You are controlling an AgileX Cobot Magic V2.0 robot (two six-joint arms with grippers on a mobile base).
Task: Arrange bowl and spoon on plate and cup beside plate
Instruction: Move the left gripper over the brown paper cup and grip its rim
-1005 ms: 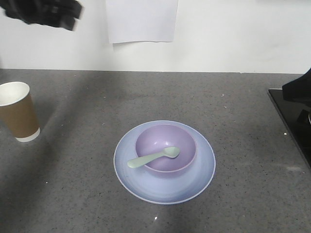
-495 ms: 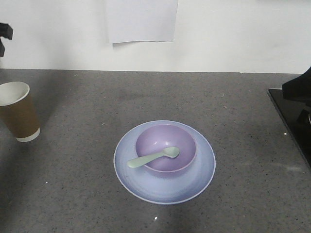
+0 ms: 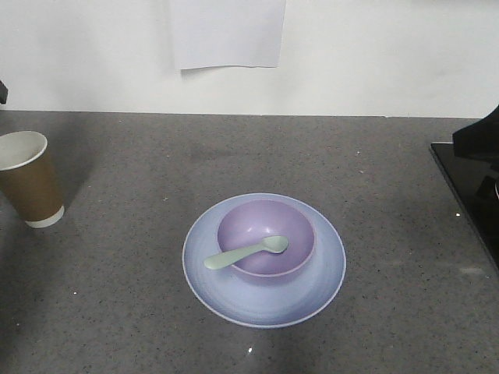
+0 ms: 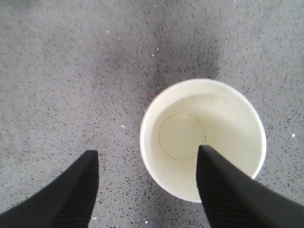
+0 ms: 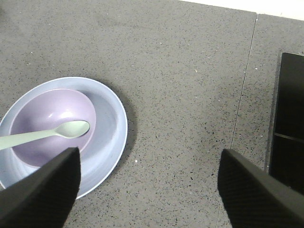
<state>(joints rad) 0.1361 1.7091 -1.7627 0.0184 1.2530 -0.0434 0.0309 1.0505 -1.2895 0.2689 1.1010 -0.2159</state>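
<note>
So here's what you've got on the grey speckled counter (image 3: 117,312). The plate (image 3: 320,288) sits around the middle, and the bowl (image 3: 257,226) is on it, shifted a bit toward the back of the plate so more rim shows at the front. The spoon (image 3: 245,253) lies across the bowl with its head inside and the handle sticking out over the bowl's front-left edge, above the plate.

The cup (image 3: 30,181) stands upright way over at the left edge of the front view, well apart from the plate, so not really beside it.

Your left gripper (image 4: 147,183) hangs right above the cup in the left wrist view. Fingers are spread wide and holding nothing: one finger (image 4: 71,194) is over bare counter to the left of the cup, the other overlaps the cup's opening on the right side. You're looking straight down into the white inside of the cup.

Your right gripper (image 5: 149,190) is also spread open and empty, hovering over the counter well to the right of the plate. Its left finger (image 5: 42,190) overlaps the plate's near edge in the right wrist view, the other is over bare counter near a black panel (image 5: 289,118) on the right.

There's a white sheet of paper (image 3: 226,33) stuck on the wall behind.
</note>
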